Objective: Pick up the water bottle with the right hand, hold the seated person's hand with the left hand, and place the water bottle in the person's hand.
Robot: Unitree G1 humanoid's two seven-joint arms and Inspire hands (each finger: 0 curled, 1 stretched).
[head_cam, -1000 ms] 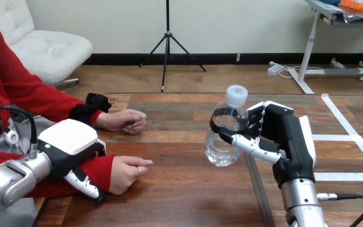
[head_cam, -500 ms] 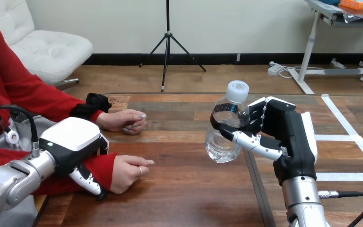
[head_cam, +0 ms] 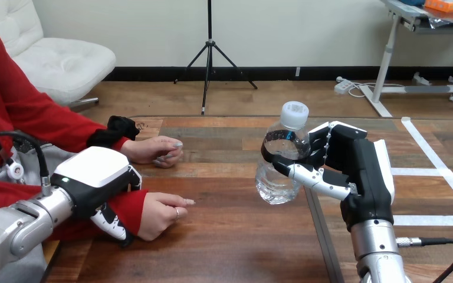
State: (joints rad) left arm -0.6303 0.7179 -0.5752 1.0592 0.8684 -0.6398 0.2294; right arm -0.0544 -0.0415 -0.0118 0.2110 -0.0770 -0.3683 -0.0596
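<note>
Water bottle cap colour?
White cap, on the clear water bottle; it shows best in the head view.

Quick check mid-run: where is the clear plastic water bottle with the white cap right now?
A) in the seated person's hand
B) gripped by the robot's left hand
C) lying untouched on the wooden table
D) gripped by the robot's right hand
D: the right hand has its fingers and thumb curled round the clear plastic water bottle.

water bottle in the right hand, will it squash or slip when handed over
The water bottle looks like thin clear plastic, so it may dent where the right hand grips it. Its smooth round wall could slip, and it would likely roll if dropped sideways.
</note>
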